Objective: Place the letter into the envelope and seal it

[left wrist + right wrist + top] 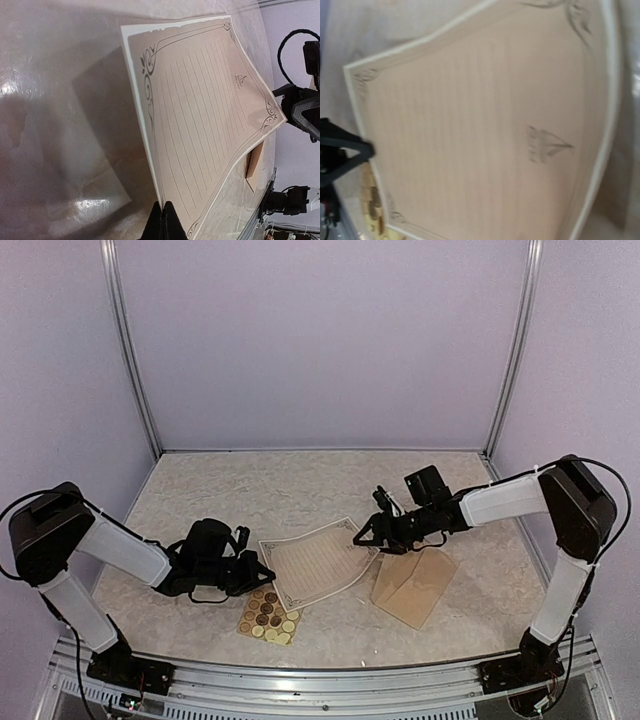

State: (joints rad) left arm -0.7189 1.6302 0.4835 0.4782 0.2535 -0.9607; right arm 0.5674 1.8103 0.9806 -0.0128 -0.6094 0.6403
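Observation:
The letter [318, 562] is a cream ruled sheet with an ornate dark border, lying face up mid-table with its left side raised. My left gripper [262, 575] is shut on the letter's near-left edge; in the left wrist view the black fingertips [165, 212] pinch the letter [200, 110]. My right gripper [362, 535] is at the letter's far-right corner, and its jaws are partly open. The letter [485, 135] fills the right wrist view, where my own fingers are hidden. The tan envelope [415, 583] lies flat just right of the letter.
A small tan sheet of round stickers [270, 615] lies near the front edge, below the letter's left corner. The right arm's gripper [300, 112] shows beyond the letter in the left wrist view. Purple walls close the table at the back and sides.

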